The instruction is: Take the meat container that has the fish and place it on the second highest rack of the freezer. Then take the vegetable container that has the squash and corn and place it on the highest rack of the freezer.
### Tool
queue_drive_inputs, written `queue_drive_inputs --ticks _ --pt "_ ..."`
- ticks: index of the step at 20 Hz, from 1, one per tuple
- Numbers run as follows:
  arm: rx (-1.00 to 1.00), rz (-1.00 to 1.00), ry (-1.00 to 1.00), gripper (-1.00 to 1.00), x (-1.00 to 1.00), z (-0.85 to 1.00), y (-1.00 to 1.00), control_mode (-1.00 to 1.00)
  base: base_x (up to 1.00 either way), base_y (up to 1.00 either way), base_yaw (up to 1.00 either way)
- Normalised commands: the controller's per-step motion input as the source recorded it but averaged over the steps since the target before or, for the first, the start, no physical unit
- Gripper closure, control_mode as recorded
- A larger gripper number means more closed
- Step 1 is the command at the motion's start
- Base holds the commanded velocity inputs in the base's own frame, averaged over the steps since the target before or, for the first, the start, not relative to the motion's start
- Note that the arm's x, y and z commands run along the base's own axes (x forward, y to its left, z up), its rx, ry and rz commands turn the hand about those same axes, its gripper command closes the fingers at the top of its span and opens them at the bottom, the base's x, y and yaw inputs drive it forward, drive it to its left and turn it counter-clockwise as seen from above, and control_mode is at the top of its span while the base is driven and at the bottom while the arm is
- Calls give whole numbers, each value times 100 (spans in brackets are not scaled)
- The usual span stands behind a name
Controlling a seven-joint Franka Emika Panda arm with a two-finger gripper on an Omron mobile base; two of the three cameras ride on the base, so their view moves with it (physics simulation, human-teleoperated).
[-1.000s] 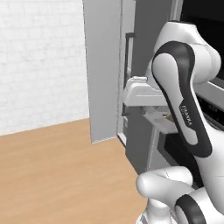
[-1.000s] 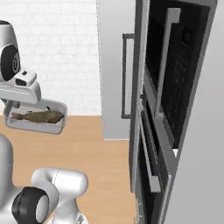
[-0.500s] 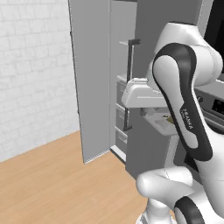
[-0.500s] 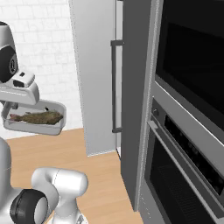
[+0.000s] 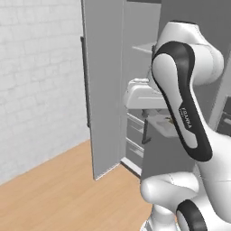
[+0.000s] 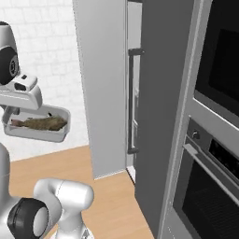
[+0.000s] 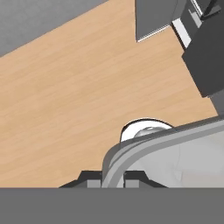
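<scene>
At the far left of the right base view, the gripper [image 6: 10, 111] hangs under the white hand and carries the meat container [image 6: 38, 126], a shallow grey tray with the brown fish [image 6: 41, 123] lying lengthwise in it. The container is held level in mid-air above the wooden floor [image 6: 112, 196], well apart from the freezer. In the hand view the curved grey rim of the container [image 7: 144, 151] passes between the two dark finger tips, so the jaws are closed on that rim.

Next to the right stands the open freezer door [image 6: 100, 88], a tall grey panel showing its broad face. Beyond it is a dark vertical handle [image 6: 131, 100]; the wall ovens [image 6: 210, 154] fill the right side.

In the left base view the door [image 5: 103, 85] stands left of the arm, with a rack [image 5: 145, 47] and drawers [image 5: 134, 135] visible in the freezer compartment behind the white hand.

Compared with the earlier pictures, both base views have swung: the oven fronts have slid toward the right edge and the open freezer now sits more central and larger. That is the base turning, not the furniture. The container keeps the same place relative to the arm.
</scene>
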Motion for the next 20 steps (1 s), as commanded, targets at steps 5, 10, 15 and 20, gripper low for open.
queue_drive_inputs --ticks 5,10,15,20 --pt "0 0 0 100 0 0 0 100 42 4 -61" --pt "0 0 0 100 0 0 0 100 53 26 -76" --pt "0 0 0 100 0 0 0 100 31 59 -59" --pt "0 0 0 100 0 0 0 100 42 70 -31"
